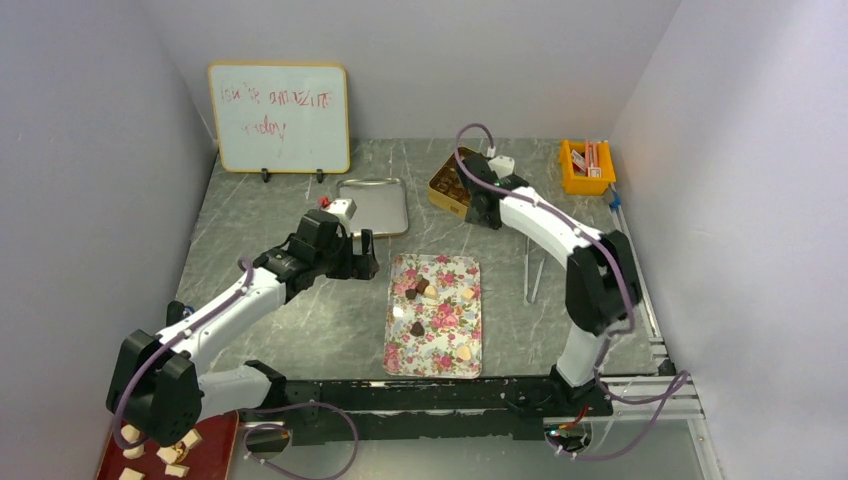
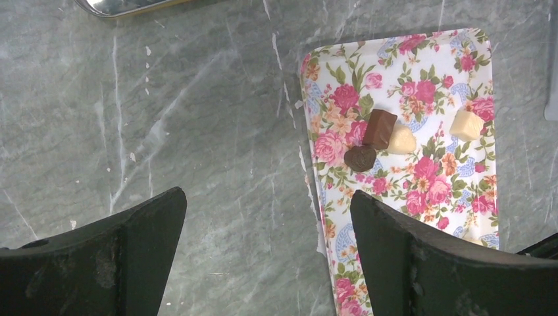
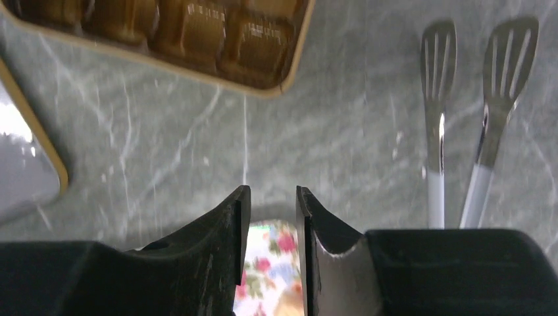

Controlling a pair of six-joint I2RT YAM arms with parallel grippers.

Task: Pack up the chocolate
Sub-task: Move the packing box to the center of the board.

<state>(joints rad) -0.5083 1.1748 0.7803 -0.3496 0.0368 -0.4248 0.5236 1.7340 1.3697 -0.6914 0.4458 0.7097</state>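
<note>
The chocolate lies on a floral tray (image 1: 445, 340) mid-table: several dark and cream pieces, among them a dark heart (image 2: 360, 158), a brown block (image 2: 380, 128) and a cream piece (image 2: 466, 124). A gold box (image 1: 450, 186) behind the tray holds a brown insert with empty compartments. My left gripper (image 1: 366, 256) hovers wide open over bare table at the tray's (image 2: 395, 62) left edge, holding nothing (image 2: 268, 197). My right gripper (image 1: 479, 213) hangs just in front of the gold box (image 3: 197, 33), its jaws a narrow gap apart with nothing between them (image 3: 271, 192). The floral tray (image 3: 273, 263) shows blurred through that gap.
A silver lid (image 1: 373, 205) lies left of the gold box. Metal tongs (image 1: 533, 270) rest right of the floral tray. A whiteboard (image 1: 279, 117) stands at the back left, an orange bin (image 1: 587, 165) at the back right. A red tray with beige chunks (image 1: 215, 445) sits near left.
</note>
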